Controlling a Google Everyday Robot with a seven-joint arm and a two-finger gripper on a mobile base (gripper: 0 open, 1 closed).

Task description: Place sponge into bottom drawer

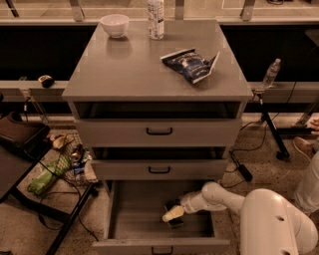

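The bottom drawer (134, 219) is pulled out and open, showing its plain grey interior. My arm reaches in from the lower right. My gripper (174, 214) is inside the drawer, right of its middle and low over the floor. It is open above the sponge (172, 213), which shows dark just below the pale fingers. I cannot tell whether the sponge touches the drawer floor.
The two shallower drawers (159, 132) above are slightly open. On the cabinet top lie a dark blue snack bag (192, 63), a white bowl (114, 25) and a can (155, 12). Bags and clutter (50, 174) sit on the floor at left, with a water bottle (270, 73) at right.
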